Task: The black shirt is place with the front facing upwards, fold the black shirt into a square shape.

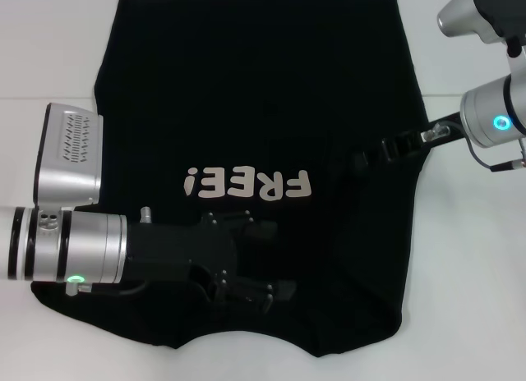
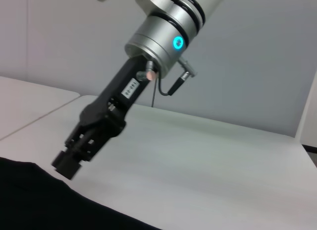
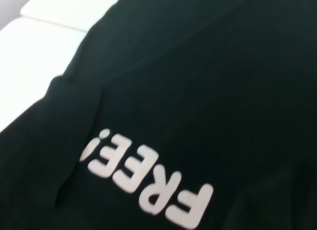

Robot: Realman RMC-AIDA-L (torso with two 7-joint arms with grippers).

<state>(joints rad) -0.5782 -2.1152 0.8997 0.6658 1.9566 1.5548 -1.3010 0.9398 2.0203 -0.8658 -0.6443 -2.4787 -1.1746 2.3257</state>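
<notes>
Black shirt (image 1: 246, 94) flat, sides seemingly folded in. Left gripper (image 1: 267, 262) spread open near lettering; right gripper (image 1: 362, 159) at edge, grip can't tell. Next, prob. a lengthwise fold: needs hem pinch.

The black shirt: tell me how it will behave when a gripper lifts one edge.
The black shirt lies flat with soft wrinkles, so it will probably drape and sag, not hold shape. Its thin cloth looks light for its spread. On the smooth white table it may slide or bunch when pulled.

A lab-like test station: bare white table (image 2: 208, 155) before a plain grey wall (image 2: 257, 51)
</notes>
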